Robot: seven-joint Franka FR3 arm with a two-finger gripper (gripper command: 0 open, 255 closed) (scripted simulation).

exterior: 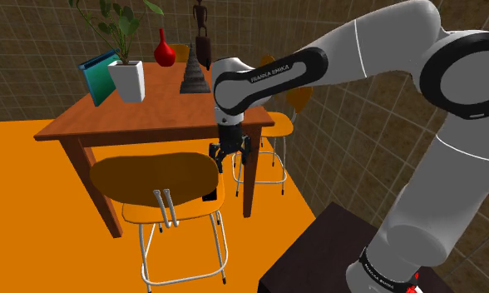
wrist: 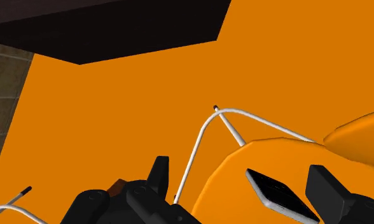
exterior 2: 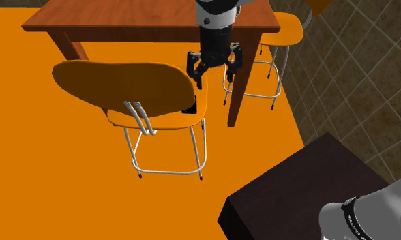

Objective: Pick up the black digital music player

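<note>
The music player (wrist: 282,195) is a thin black slab with a pale rim, lying flat on the seat of an orange chair (wrist: 235,167) close to the seat's edge. It appears as a small dark patch (exterior: 209,196) on the seat behind the chair's backrest (exterior: 155,174), and again (exterior 2: 190,109) in the second exterior view. My black gripper (exterior: 232,156) hangs above the seat edge with its fingers pointing down. It stands open (wrist: 243,184), empty, and the player lies just inside one fingertip (wrist: 325,186) without touching it. Seen from the second exterior view, the gripper (exterior 2: 216,70) hovers beside the table leg.
A wooden table (exterior: 151,116) carries a potted plant (exterior: 128,79), a red vase (exterior: 163,50), a book and dark figurines. Its leg (exterior 2: 236,95) stands close to the gripper. A second orange chair (exterior: 280,125) is behind. The dark stand (exterior 2: 294,191) sits nearby on the orange floor.
</note>
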